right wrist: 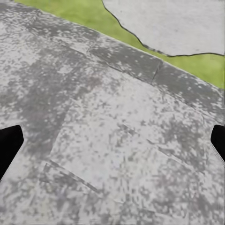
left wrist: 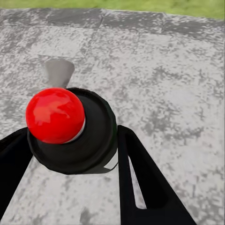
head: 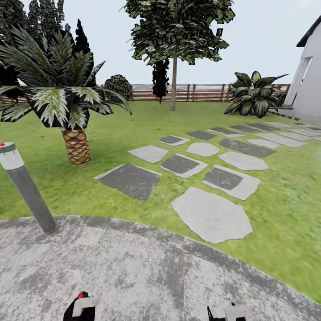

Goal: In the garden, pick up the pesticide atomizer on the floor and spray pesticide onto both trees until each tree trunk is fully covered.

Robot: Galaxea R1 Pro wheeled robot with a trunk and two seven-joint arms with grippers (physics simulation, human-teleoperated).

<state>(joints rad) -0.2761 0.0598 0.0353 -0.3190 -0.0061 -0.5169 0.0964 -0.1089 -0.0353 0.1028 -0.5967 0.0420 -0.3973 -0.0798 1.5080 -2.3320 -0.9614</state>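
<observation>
From mottled grey paving (head: 147,272), a slanted grey bollard post with a red-dotted cap (head: 24,187) stands near a short scaly-trunked palm (head: 73,133), while pale and dark stepping stones (head: 209,178) cross the green lawn (head: 285,200) toward a tall pale-trunked tree (head: 174,82) before the brown slatted fence (head: 200,92).

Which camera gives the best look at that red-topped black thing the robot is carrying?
The left wrist view: the atomizer, black with a red ball top, sits close up between the left end effector's fingers. The head view catches just its red tip and a pale part at the bottom edge.
</observation>
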